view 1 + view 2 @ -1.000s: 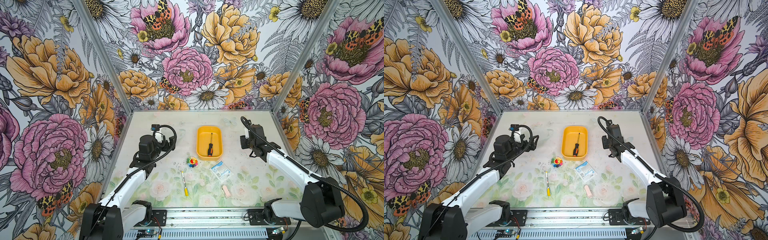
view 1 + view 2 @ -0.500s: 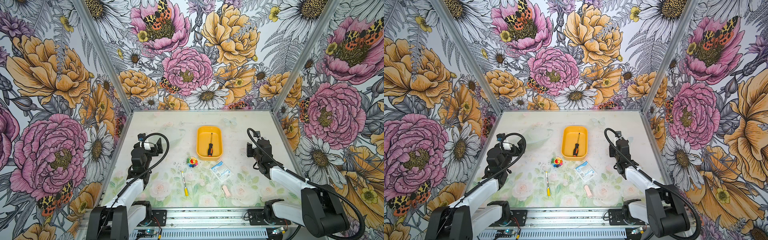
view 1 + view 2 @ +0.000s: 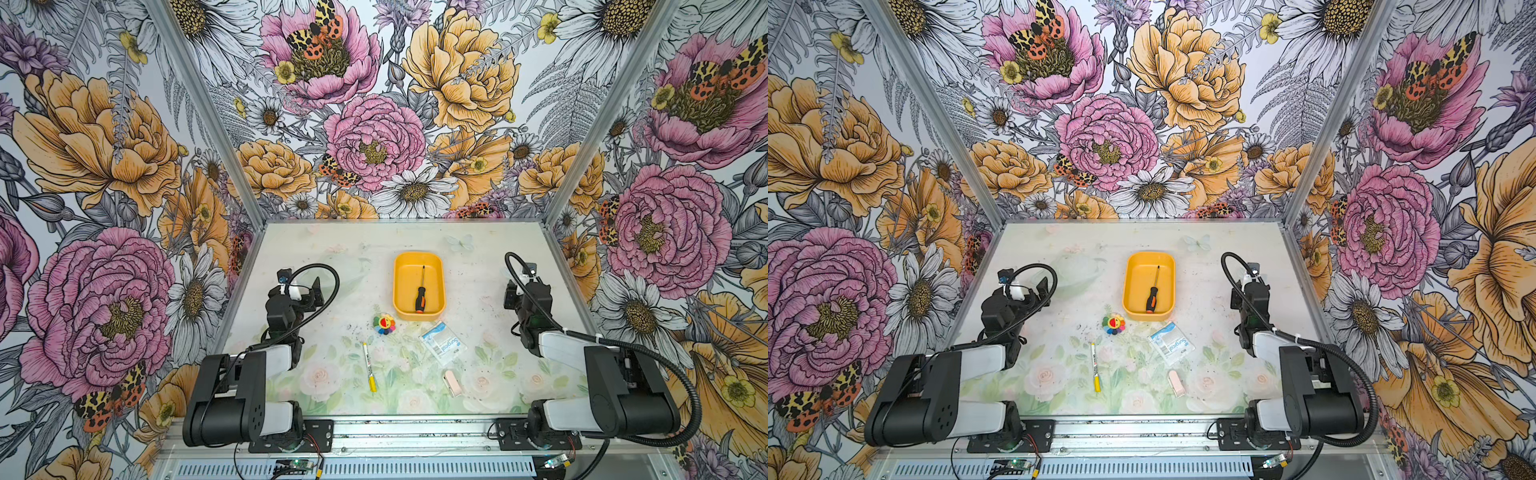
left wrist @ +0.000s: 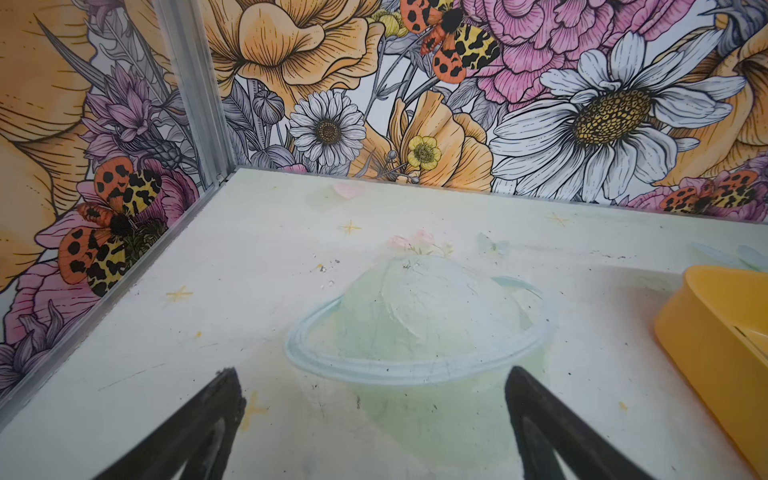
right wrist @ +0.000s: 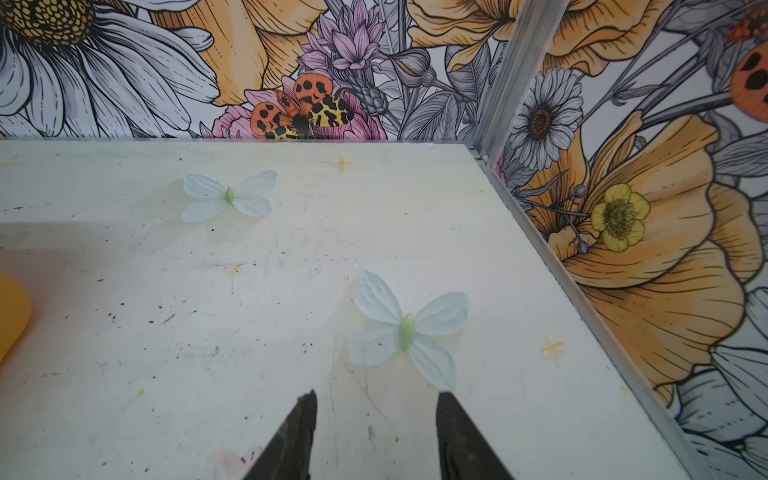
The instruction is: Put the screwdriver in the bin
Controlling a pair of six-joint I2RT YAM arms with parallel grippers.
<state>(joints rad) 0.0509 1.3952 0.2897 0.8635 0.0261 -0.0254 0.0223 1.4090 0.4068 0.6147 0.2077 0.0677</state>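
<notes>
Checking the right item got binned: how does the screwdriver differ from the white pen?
The screwdriver lies inside the bin; the pen lies on the table, nearer the robot. The screwdriver has a black-and-orange handle and dark shaft; the pen is white with a yellow cap. The screwdriver's handle is thicker than the pen. Both lie flat, running roughly front to back.

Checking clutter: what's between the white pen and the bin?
A rainbow flower toy, close by the bin's corner, clear of the pen. Shows in both top views.

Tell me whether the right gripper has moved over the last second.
Yes. In both top views the right gripper has drawn away from the bin, rightward and lower in the picture.
</notes>
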